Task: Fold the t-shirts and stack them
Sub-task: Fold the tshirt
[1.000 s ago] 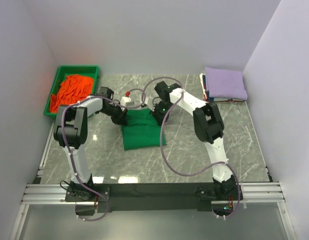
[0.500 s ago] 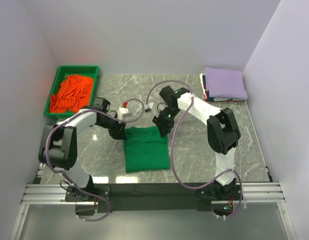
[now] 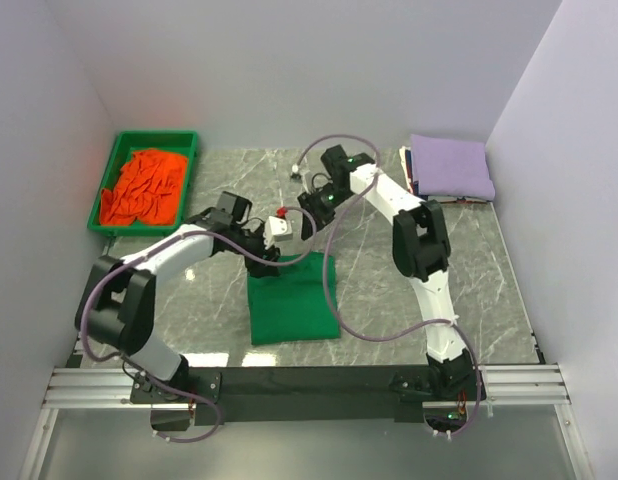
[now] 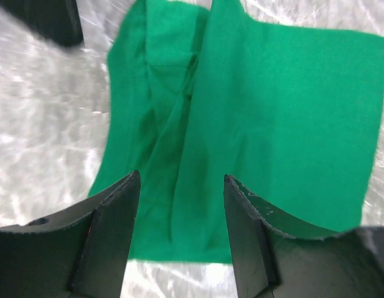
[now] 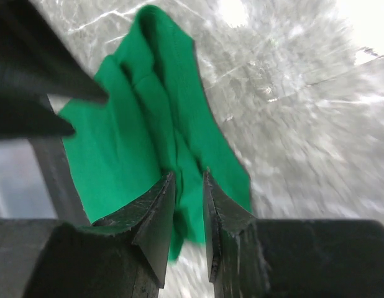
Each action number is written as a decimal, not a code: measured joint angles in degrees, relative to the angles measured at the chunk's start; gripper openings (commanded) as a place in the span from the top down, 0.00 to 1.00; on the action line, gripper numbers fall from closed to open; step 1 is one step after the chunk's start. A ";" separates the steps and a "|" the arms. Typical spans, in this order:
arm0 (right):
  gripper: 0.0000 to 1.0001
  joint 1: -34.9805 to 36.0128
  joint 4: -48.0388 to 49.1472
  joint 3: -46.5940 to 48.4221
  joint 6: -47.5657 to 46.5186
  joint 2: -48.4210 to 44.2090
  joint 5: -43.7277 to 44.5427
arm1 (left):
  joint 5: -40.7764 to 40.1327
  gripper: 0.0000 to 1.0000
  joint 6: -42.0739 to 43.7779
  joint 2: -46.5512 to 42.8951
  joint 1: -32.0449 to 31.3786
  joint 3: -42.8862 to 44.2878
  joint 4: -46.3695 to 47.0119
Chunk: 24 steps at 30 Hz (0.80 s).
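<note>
A bright green t-shirt [image 3: 291, 298] lies folded into a rectangle on the marble table, with creases along its far side. My left gripper [image 3: 267, 256] hovers over the shirt's far left corner. Its jaws [image 4: 181, 176] stand open with only the cloth below them. My right gripper [image 3: 308, 214] hangs just behind the shirt's far edge, its jaws [image 5: 188, 172] a narrow gap apart and holding nothing. An orange t-shirt [image 3: 141, 186] lies crumpled in the tray. A lavender t-shirt [image 3: 450, 165] tops a folded stack at the back right.
The green plastic tray [image 3: 193, 140] stands at the back left against the wall. White walls close in the table on three sides. Cables loop from both arms over the table's middle [image 3: 334, 300]. The arms' black base rail [image 3: 309, 380] runs along the near edge.
The green shirt has been pulled toward the near edge and let go. Both grippers have opened; the right one drew back toward the far side and the left one shifted right.
</note>
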 measured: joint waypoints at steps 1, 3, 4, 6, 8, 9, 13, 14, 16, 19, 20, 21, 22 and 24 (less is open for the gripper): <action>0.68 0.15 0.61 0.02 1.46 1.81 -0.76 | -0.70 0.39 -0.39 1.18 -0.87 0.07 0.68; 0.66 0.52 2.03 -0.46 4.33 4.42 -1.88 | -2.03 0.39 -1.01 3.04 -2.14 0.17 1.99; 0.65 0.74 2.84 -1.01 5.51 5.11 -2.19 | -2.78 0.40 -1.18 3.85 -2.78 0.17 2.58; 0.65 1.22 4.15 -1.88 7.13 5.55 -2.58 | -3.80 0.44 -1.22 5.18 -3.85 0.37 3.30; 0.65 1.90 5.38 -2.45 8.50 5.57 -3.08 | -4.61 0.47 -1.22 6.58 -4.96 0.90 3.89; 0.65 2.25 6.19 -2.64 9.09 5.57 -3.19 | -4.87 0.49 -1.22 7.34 -5.49 1.33 4.20; 0.65 3.04 8.33 -3.08 10.34 6.12 -3.08 | -5.51 0.52 -1.22 10.40 -6.95 2.99 4.96; 0.66 3.17 8.79 -3.19 10.54 6.47 -2.97 | -5.62 0.53 -1.20 10.88 -7.17 3.21 4.98; 0.66 3.26 9.14 -3.23 10.75 7.56 -2.80 | -5.64 0.54 -1.16 11.96 -7.45 3.87 4.72; 0.66 3.26 9.27 -4.13 11.26 8.72 -2.62 | -5.27 0.53 -0.96 12.90 -7.56 4.87 4.15; 0.66 3.26 9.20 -4.52 11.39 8.74 -3.02 | -4.96 0.54 -0.96 12.94 -7.56 5.03 4.02; 0.67 3.26 9.18 -4.61 11.39 8.74 -3.17 | -4.52 0.54 -0.94 12.94 -7.56 5.18 3.93; 0.67 3.23 9.20 -4.61 11.41 8.74 -3.17 | -4.13 0.54 -0.94 12.94 -7.58 5.40 3.78; 0.67 3.23 9.20 -4.61 11.39 8.74 -3.17 | -3.58 0.53 -0.92 12.94 -7.74 5.66 3.48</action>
